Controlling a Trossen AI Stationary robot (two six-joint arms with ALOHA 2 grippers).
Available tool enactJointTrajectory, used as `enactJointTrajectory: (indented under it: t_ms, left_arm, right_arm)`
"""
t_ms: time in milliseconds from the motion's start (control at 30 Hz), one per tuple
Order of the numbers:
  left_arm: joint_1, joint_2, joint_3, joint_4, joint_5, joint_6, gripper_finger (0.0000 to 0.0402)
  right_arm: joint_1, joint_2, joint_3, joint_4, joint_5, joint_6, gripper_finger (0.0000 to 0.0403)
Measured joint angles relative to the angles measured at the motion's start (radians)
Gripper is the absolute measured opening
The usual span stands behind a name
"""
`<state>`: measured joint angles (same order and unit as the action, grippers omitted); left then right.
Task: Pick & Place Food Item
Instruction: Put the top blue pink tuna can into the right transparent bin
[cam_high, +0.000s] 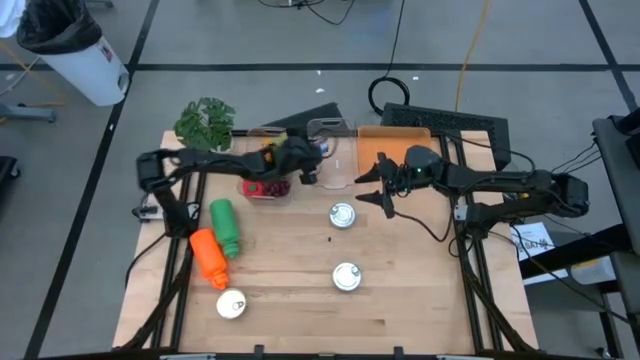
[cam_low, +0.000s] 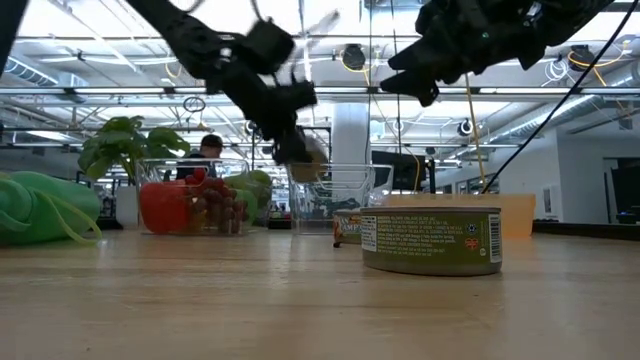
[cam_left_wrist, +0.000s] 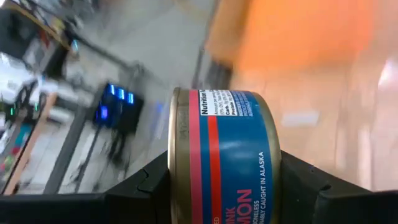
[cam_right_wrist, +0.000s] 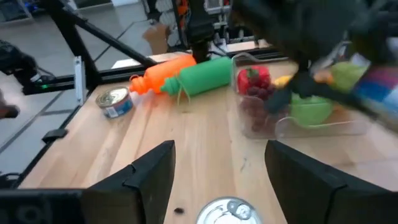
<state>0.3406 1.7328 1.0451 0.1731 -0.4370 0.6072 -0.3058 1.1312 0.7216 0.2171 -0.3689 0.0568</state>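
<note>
A tin can (cam_left_wrist: 230, 149) with a blue and red salmon label hangs in the air, and my left gripper (cam_high: 305, 170) is shut on it. It hangs over the left part of an empty clear tub (cam_high: 338, 158). My right gripper (cam_high: 372, 186) stands open above the table just right of there, with nothing between its fingers (cam_right_wrist: 155, 180). Below and in front of it a second can (cam_high: 342, 215) rests on its base on the wood. In the low view the held can (cam_low: 312, 160) hangs well above the tabletop. My left gripper pinches the can between its two fingers, one on each flat end (cam_left_wrist: 176, 163). The labelled wall faces the wrist camera. The fingers slant down toward the table's right side. The can lies on its side in the hold, lifted clear of the table.
Two more cans (cam_high: 346, 276) (cam_high: 231, 304) stand near the front. A green bottle (cam_high: 226, 228) and an orange bottle (cam_high: 208, 256) lie at the left. An orange board (cam_high: 395, 145) and a potted plant (cam_high: 205, 122) are at the back.
</note>
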Motion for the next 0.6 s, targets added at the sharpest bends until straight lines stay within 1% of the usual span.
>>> enactJointTrajectory:
  t_ms: [67, 167, 233, 333, 433, 533, 600]
  left_arm:
    - [0.001, 0.065, 0.081, -0.072, -0.030, 0.015, 0.0196]
    - [-0.005, 0.146, 0.199, -0.176, -0.108, 0.033, 0.0196]
    - [-0.009, 0.188, 0.255, -0.242, -0.165, 0.051, 0.0196]
    - [-0.015, 0.224, 0.314, -0.303, -0.212, 0.081, 0.0196]
    - [-0.025, 0.232, 0.339, -0.324, -0.205, 0.108, 0.0202]
    - [-0.030, 0.234, 0.339, -0.330, -0.161, 0.127, 0.0237]
    - [-0.029, 0.234, 0.339, -0.334, -0.155, 0.125, 0.0257]
  right_arm:
    - [-0.001, 0.000, 0.001, 0.002, 0.006, -0.007, 0.0233]
    - [0.000, 0.000, 0.001, 0.001, 0.006, -0.014, 0.0231]
    - [0.000, 0.000, 0.001, 0.002, 0.003, -0.016, 0.0229]
    - [0.000, 0.000, 0.001, 0.002, 0.004, -0.017, 0.0228]
    - [0.000, 0.000, 0.001, 0.002, 0.004, -0.020, 0.0228]
    - [0.000, 0.000, 0.001, 0.001, 0.004, -0.029, 0.0226]
    - [0.000, 0.000, 0.001, 0.001, 0.004, -0.040, 0.0226]
